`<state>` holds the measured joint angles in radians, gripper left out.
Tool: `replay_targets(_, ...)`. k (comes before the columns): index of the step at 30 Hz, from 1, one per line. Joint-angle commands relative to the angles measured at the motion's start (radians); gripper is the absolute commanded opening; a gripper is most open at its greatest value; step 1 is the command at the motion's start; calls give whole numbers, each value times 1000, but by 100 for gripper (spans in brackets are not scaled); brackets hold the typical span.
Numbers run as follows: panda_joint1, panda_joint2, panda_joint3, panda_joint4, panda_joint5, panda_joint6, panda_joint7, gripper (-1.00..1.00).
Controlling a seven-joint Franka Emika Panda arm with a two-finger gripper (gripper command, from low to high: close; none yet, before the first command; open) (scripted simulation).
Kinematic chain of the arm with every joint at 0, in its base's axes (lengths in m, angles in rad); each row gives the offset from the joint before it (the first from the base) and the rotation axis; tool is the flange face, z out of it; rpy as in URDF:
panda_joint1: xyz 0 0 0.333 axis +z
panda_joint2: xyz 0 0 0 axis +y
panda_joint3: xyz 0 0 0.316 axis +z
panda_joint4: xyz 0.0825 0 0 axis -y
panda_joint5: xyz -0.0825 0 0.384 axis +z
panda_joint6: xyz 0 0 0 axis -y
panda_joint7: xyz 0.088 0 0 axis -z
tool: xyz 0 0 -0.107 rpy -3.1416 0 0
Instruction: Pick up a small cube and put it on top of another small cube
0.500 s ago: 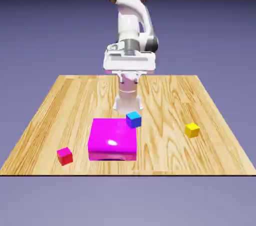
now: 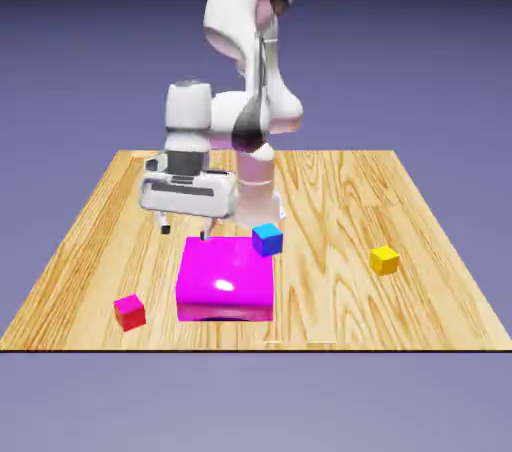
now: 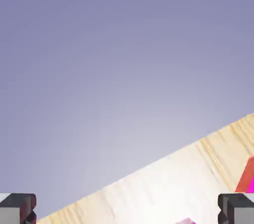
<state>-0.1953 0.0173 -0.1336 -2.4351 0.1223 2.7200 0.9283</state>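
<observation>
The open end effector [image 2: 186, 231] is tilted outward above the table [image 2: 320, 305].

The table [image 2: 330, 305] looks like pale wood, smooth, with darker streaked grain running through it; the hand view catches a washed-out sheen on its surface. The block [image 2: 225, 275] looks like glossy magenta plastic, smooth, with a bright highlight on its top. The blue cube [image 2: 267, 240], the red cube [image 2: 130, 313] at the near left and the yellow cube [image 2: 384, 261] at the right look smooth, like plain plastic. The arm [image 2: 235, 15] has a smooth, glossy white shell like hard plastic, with dark joint caps. The backdrop [image 2: 420, 60] looks smooth and matt.
</observation>
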Motion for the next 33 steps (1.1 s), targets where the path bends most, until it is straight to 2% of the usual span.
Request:
replay_targets(1, -7, 36, -8, 23, 8, -20, 12, 0)
replay_targets(11, -129, 394, -90, 252, 82, -213, 126, 0)
replay_targets(17, -167, 552, -35, 274, 139, -78, 85, 0)
replay_targets(18, -167, 552, -35, 274, 139, -78, 85, -100)
replay_targets(23, -133, 407, -85, 253, 87, -202, 122, -100)
replay_targets(33, 27, 45, -14, 22, -2, -327, -34, -100)
